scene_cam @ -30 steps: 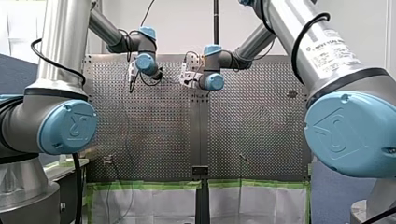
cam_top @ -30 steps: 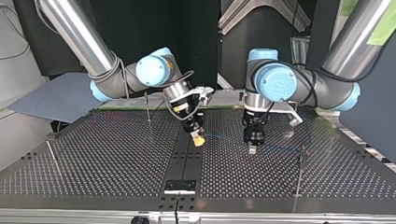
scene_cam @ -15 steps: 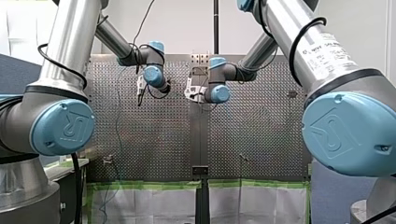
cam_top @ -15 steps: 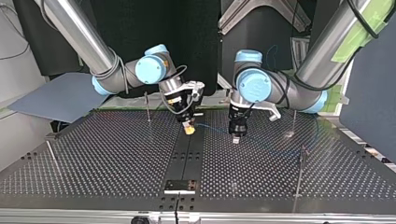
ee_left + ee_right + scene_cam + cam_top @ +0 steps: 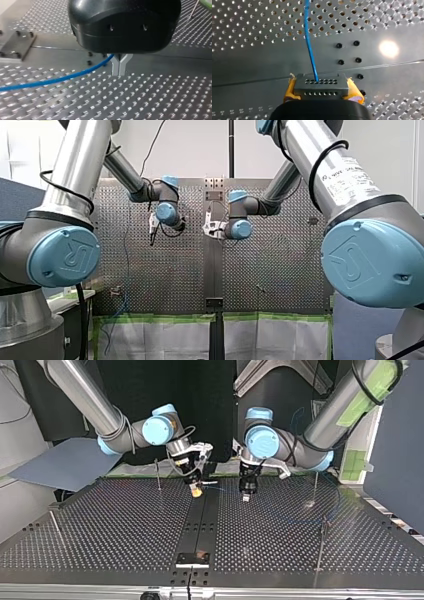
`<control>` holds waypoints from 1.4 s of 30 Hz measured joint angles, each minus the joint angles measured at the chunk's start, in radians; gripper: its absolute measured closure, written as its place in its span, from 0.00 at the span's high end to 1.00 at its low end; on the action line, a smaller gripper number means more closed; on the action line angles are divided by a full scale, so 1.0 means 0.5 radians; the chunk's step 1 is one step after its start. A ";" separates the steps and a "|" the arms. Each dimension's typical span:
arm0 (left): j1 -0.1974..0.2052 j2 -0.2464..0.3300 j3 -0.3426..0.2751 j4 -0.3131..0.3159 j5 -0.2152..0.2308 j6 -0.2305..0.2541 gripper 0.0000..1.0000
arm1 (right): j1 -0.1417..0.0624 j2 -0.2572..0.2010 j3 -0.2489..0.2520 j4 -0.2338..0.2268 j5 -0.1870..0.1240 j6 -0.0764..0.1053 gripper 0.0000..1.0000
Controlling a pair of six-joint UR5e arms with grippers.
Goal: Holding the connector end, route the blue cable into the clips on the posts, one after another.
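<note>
In the right wrist view my right gripper point(image 5: 321, 93) has its yellow pads point(image 5: 289, 90) shut on a grey connector block point(image 5: 320, 83), from which the blue cable point(image 5: 309, 37) runs ahead over the perforated plate. In the left wrist view my left gripper point(image 5: 119, 72) has its metal fingers shut, and the blue cable point(image 5: 50, 81) passes through the notch at their base. In the top view my right gripper point(image 5: 196, 491) is left of the centre strip and my left gripper point(image 5: 246, 496) right of it, with a short taut length of cable point(image 5: 222, 490) between them.
Thin posts stand on the table: one to the left of my right gripper point(image 5: 158, 474), one at the top view's left edge point(image 5: 54, 520), two at its right point(image 5: 320, 545) point(image 5: 316, 485). A small dark plate point(image 5: 193, 559) sits on the centre strip near the top view's front edge.
Both grippers have moved together toward the back of the top view, away from its camera, and closer to each other. Each has kept its grip.
</note>
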 joint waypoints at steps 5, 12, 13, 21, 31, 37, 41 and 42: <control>-0.033 -0.056 -0.004 0.045 0.000 0.002 0.00 | -0.006 0.013 0.055 -0.046 0.000 0.002 0.00; -0.086 -0.117 -0.004 0.089 -0.006 0.014 0.00 | -0.006 0.099 0.088 -0.065 0.011 -0.005 0.00; -0.094 -0.135 -0.004 0.090 -0.006 0.017 0.00 | -0.006 0.115 0.090 -0.066 0.014 -0.005 0.00; -0.146 -0.261 -0.005 0.140 -0.027 0.000 0.00 | -0.033 0.151 0.145 -0.104 0.044 -0.007 0.00; -0.170 -0.292 -0.060 0.246 -0.107 -0.023 0.00 | -0.091 0.175 0.251 -0.213 0.051 -0.004 0.00; -0.180 -0.314 -0.067 0.258 -0.113 -0.026 0.00 | -0.106 0.207 0.296 -0.244 0.046 -0.008 0.00; -0.198 -0.372 -0.067 0.261 -0.108 -0.006 0.00 | -0.113 0.224 0.334 -0.275 0.044 -0.010 0.00; -0.203 -0.386 -0.067 0.265 -0.107 -0.003 0.00 | -0.115 0.227 0.342 -0.284 0.044 -0.010 0.00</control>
